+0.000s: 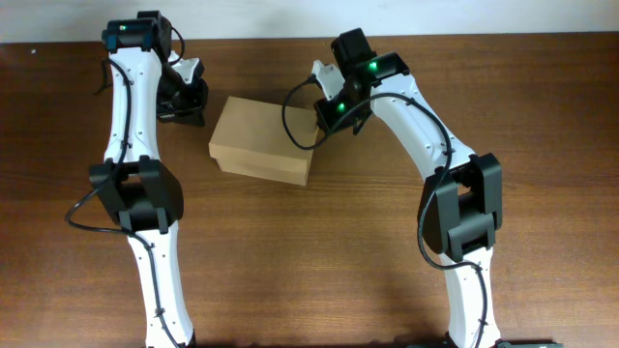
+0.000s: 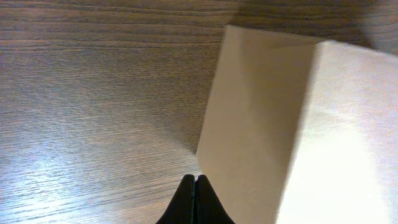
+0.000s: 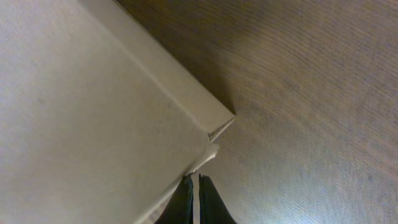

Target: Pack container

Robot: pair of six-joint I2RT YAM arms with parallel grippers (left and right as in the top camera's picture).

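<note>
The container (image 1: 259,138) is a plain tan cardboard box with its lid down, lying at the middle back of the table. My left gripper (image 1: 192,108) is shut and empty, close to the box's left side; in the left wrist view its tips (image 2: 195,179) are at the foot of the box wall (image 2: 261,118). My right gripper (image 1: 325,123) is at the box's right end. In the right wrist view its fingers (image 3: 193,178) are closed to a thin slit, right at the corner of the box lid (image 3: 93,106), holding nothing I can see.
The brown wooden table (image 1: 387,251) runs all around the box. Both arm bases stand at the front edge. A pale wall borders the back of the table. No pens or markers are in view.
</note>
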